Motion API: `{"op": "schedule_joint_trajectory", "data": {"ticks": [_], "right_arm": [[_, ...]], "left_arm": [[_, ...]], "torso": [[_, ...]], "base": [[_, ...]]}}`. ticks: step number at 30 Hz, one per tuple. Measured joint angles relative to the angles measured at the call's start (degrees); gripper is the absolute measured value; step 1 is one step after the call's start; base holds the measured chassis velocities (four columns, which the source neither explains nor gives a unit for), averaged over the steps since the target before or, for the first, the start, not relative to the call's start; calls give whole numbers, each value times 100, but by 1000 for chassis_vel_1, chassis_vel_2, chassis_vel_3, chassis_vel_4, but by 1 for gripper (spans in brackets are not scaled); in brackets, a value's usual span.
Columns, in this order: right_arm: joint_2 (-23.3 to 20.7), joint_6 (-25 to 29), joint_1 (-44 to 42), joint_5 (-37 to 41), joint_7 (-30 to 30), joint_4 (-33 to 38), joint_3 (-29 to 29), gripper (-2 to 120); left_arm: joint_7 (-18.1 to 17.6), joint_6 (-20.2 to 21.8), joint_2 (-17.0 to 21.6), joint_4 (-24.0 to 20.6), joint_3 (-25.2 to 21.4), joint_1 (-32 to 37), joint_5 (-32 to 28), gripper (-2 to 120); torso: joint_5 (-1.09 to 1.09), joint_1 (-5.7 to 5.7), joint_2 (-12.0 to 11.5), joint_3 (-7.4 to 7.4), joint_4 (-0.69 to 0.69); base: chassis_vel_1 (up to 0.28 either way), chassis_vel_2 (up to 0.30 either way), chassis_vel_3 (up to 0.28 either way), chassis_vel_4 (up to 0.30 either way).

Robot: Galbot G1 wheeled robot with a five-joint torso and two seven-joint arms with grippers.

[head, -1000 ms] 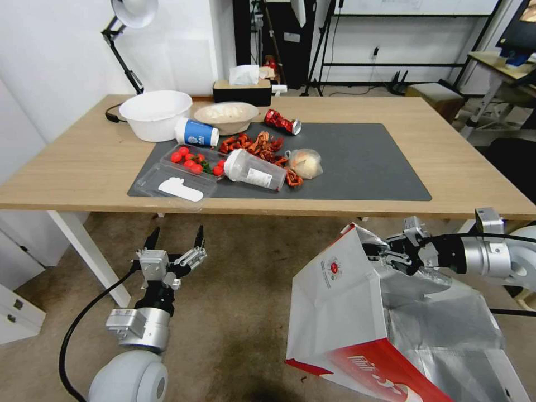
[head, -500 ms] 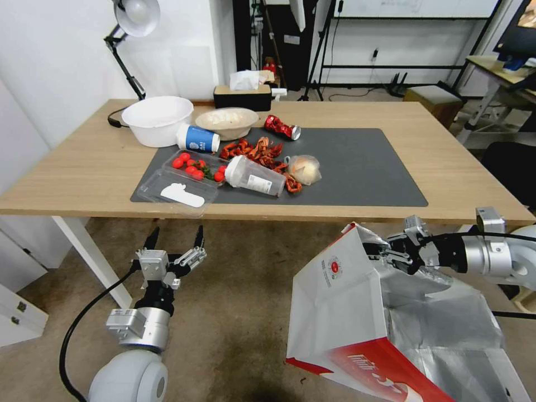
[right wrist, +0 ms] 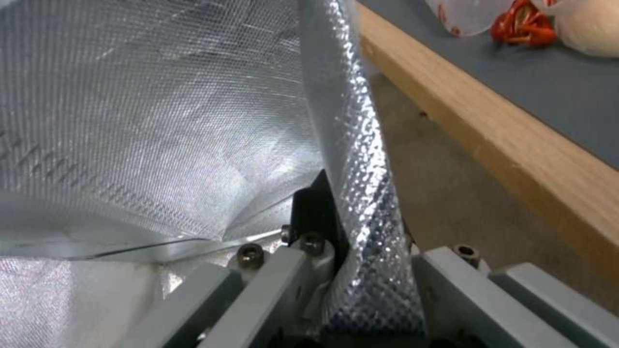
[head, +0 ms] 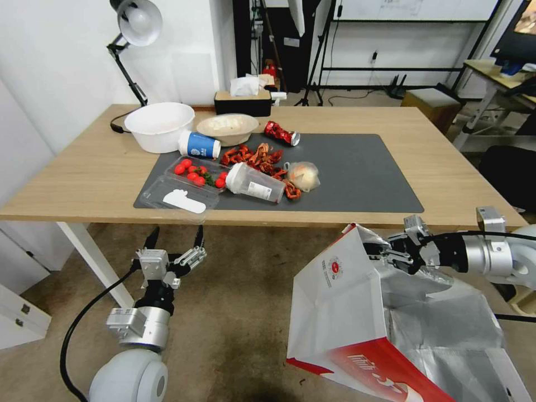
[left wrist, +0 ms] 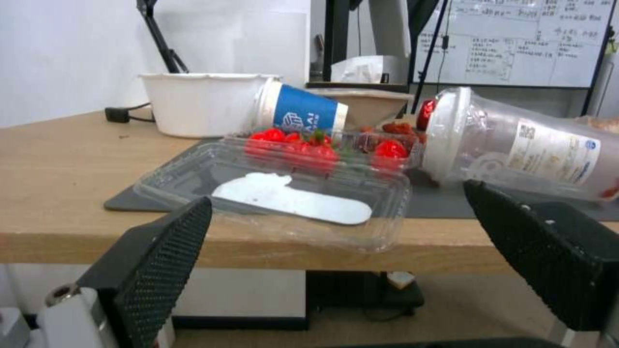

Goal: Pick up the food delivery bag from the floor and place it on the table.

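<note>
The food delivery bag [head: 346,312] is a boxy white-and-red bag with silver foil lining [right wrist: 168,111]. It hangs tilted over the floor [head: 245,312], just below the table's front edge [head: 312,219]. My right gripper [head: 375,252] is shut on the bag's upper rim; in the right wrist view the foil wall is pinched between the jaws. My left gripper [head: 174,237] is open and holds nothing, raised below the table's front left part, with its black fingers [left wrist: 169,256] apart in the left wrist view.
On the dark grey mat [head: 357,167] lie a tipped clear cup [head: 255,183], a clamshell of tomatoes [head: 195,174], red scraps [head: 257,156], a crushed can [head: 282,133] and a blue cup [head: 198,145]. White bowl [head: 159,125], tissue box [head: 243,100] and lamp [head: 134,33] stand behind. The mat's right third is bare.
The room and table have shifted in the head view, with the table lower in the picture and seen more from above, so the camera has moved. Both arms and the bag keep their places.
</note>
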Motion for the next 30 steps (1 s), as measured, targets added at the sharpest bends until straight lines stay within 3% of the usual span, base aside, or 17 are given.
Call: {"op": "schedule_joint_trajectory", "data": {"ticks": [30], "right_arm": [[58,1,-53,-27,17,25,-2,0]], "left_arm": [[-20,2,-12,-8,38,30,2,98]], "torso": [[0,390,898,507,0]], "base": [[0,0,0,0]]}}
